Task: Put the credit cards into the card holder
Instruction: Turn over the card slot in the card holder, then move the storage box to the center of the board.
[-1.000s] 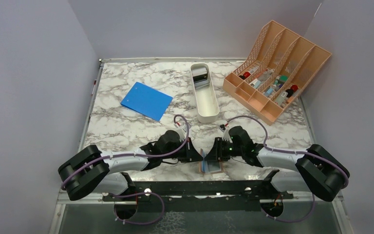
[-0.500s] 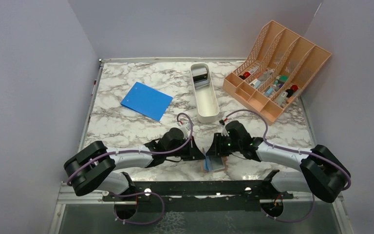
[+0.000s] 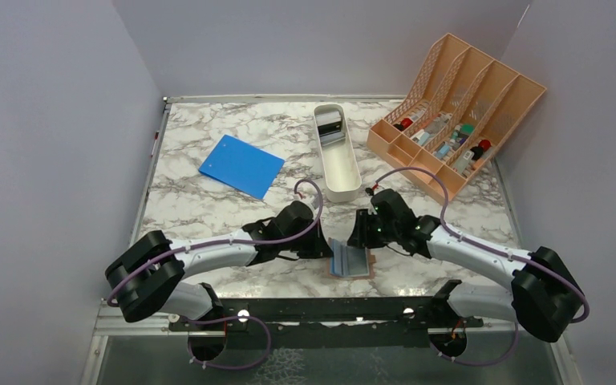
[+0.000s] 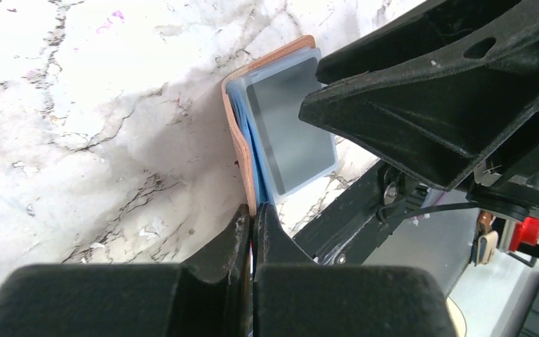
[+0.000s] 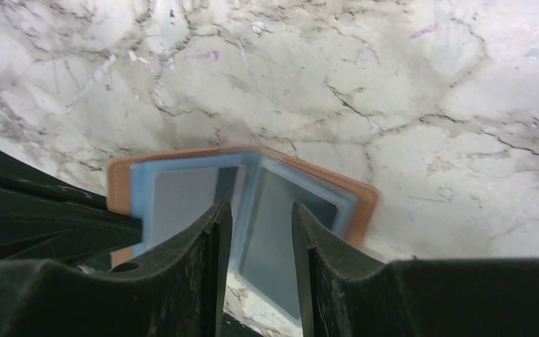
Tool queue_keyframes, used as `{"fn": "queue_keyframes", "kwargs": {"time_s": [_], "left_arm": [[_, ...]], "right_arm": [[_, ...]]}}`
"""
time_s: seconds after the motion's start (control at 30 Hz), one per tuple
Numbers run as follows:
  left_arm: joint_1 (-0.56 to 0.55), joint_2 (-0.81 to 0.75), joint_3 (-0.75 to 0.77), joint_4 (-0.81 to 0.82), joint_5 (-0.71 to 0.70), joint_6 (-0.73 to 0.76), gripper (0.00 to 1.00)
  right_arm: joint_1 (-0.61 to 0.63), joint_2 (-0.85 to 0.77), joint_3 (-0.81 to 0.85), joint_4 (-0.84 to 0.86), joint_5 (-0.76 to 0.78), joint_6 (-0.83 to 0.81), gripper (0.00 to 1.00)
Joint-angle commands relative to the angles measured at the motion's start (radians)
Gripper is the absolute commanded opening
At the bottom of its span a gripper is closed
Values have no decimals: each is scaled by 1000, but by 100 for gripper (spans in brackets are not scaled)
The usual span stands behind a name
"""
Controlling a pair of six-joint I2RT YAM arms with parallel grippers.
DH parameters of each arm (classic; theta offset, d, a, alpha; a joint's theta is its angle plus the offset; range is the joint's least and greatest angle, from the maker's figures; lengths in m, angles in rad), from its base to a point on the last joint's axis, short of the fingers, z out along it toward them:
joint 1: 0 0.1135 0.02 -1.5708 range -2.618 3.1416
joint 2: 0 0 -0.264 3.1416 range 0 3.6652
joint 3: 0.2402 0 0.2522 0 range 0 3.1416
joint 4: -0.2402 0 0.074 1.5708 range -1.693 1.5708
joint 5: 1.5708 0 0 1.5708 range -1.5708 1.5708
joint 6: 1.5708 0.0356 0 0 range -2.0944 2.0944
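Down at the near edge of the marble-patterned desk (image 3: pixel 208 208), the small brown leather-like folding card holder (image 3: pixel 353 263) has changed posture. A second ago it stood almost on edge between the two arms; now it lies tipped open, pale blue sleeves up, and a little farther from the near rim.

The left end effector (image 4: pixel 253 210) is clamped tight on the brown cover's edge, fingers pressed together with only the leather between them. Its arm reaches about as far across as it did a second ago. A silver-grey card (image 4: pixel 291 137) sits inside the top sleeve, and grey shows in the facing sleeve too.

The right end effector (image 5: pixel 260 210) has lifted a little above the card holder. Its jaws stand wider apart than before, about halfway, gripping nothing and poised just above the open sleeves.

Farther back, nothing has shifted. The flat blue notebook (image 3: pixel 241 165) lies on the left, the long white oblong tray (image 3: pixel 337 152) in the middle, and the peach lattice desk organiser (image 3: pixel 457 112) at the far right.
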Motion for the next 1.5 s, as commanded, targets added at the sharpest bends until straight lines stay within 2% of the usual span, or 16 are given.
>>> {"fn": "queue_keyframes", "kwargs": {"time_s": [0.0,0.13,0.33,0.6,0.73,1.0,1.1,1.23,1.37,1.47], "left_arm": [[-3,-30,67,-180,-75,51,0],[-3,-57,83,-242,-92,55,0],[-3,-79,117,-306,-85,53,0],[-3,-48,59,10,122,21,0],[-3,2,59,20,119,25,0],[7,15,90,-156,-12,58,0],[11,-3,87,-197,-19,60,0],[21,-68,28,-161,-7,39,3],[60,-69,18,-159,23,52,4],[86,-62,-7,-105,69,47,4]], "right_arm": [[5,-27,22,-103,71,-41,40],[5,-22,4,-101,82,-40,39],[5,26,-47,-10,13,-32,39],[23,96,-83,84,-13,-8,36],[25,86,-89,81,-4,-6,36],[24,-11,-75,15,100,7,42],[23,-53,-33,-48,238,4,43],[23,-86,44,-80,360,-50,46],[23,-77,126,-99,469,-111,47],[23,-77,143,-22,479,-200,47]]}}
